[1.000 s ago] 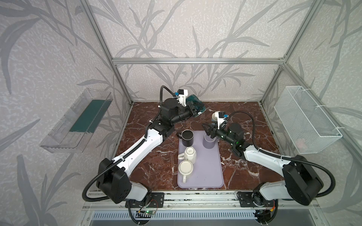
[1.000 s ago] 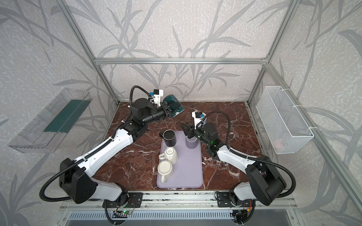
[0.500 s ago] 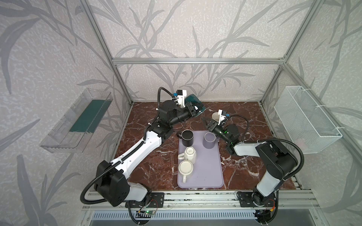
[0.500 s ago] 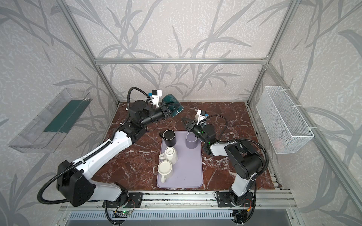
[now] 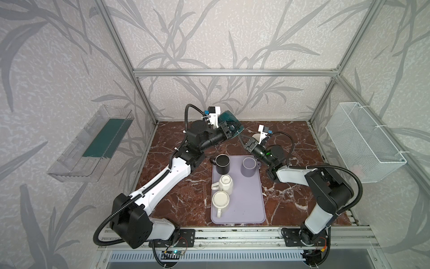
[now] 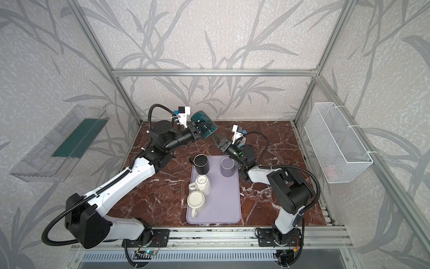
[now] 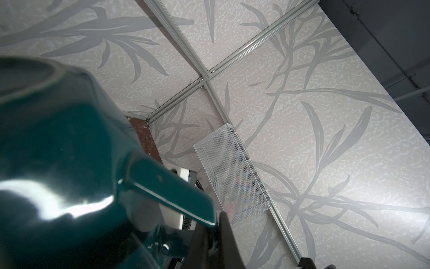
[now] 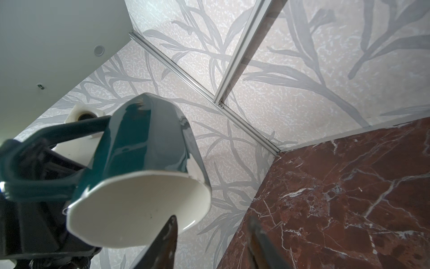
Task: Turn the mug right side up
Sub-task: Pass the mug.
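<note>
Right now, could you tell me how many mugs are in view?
5. A teal mug in the left gripper; on the tray: black mug, lilac mug, middle cream mug, front cream mug. A pale object behind the right arm may be another.

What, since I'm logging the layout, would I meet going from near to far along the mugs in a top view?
cream mug → white mug → black mug → teal mug. The purple cup sits level with the black mug, so it is left out.
</note>
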